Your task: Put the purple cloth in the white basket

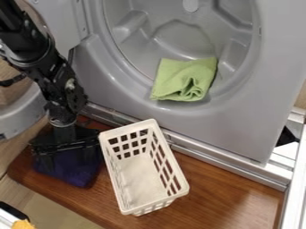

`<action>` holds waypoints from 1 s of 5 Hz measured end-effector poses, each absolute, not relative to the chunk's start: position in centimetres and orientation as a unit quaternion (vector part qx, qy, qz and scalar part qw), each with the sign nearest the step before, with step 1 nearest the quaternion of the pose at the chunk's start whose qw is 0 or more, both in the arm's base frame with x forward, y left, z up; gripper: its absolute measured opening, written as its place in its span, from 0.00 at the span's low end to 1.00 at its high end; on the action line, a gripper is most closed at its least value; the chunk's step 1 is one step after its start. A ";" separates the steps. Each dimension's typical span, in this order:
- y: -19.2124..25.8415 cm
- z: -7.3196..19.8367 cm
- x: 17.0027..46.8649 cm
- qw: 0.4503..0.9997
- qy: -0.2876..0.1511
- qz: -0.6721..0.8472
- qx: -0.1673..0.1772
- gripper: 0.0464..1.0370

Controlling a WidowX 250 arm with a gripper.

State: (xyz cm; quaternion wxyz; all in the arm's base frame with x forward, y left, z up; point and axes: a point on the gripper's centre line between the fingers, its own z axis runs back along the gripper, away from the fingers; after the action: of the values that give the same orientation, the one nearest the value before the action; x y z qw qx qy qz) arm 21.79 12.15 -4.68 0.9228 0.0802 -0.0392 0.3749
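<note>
Cloth of dark purple fabric (76, 175) lies outside the rectangular white lattice basket (140, 179)

One purple cloth, one basket and one folded light-green cloth (179, 76) are in view. The purple cloth is bunched into a soft, rounded heap with a bluish tint, its upper part hidden. It sits just left of the basket, on the glossy brown wooden surface (221, 192) that also supports the basket. The single black two-finger gripper (69, 162) hangs left of the basket, over the purple cloth, its fingers apart. Beyond the basket, the green cloth lies in a smooth grey hollow (185, 38).
</note>
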 end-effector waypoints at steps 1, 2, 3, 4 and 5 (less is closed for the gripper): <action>11.5 -5.7 21.6 0.925 -0.029 0.372 0.076 0.96; 11.0 -6.1 21.6 0.926 -0.022 0.370 0.076 0.96; 10.9 -7.0 21.6 0.917 -0.036 0.389 0.078 0.93; 11.0 -7.1 21.9 0.917 -0.038 0.389 0.081 0.69; 11.0 -7.1 21.9 0.913 -0.040 0.397 0.084 0.46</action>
State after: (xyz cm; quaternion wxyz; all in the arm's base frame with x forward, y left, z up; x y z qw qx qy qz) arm 21.93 11.03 -7.08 0.9132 0.0845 -0.0396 0.3966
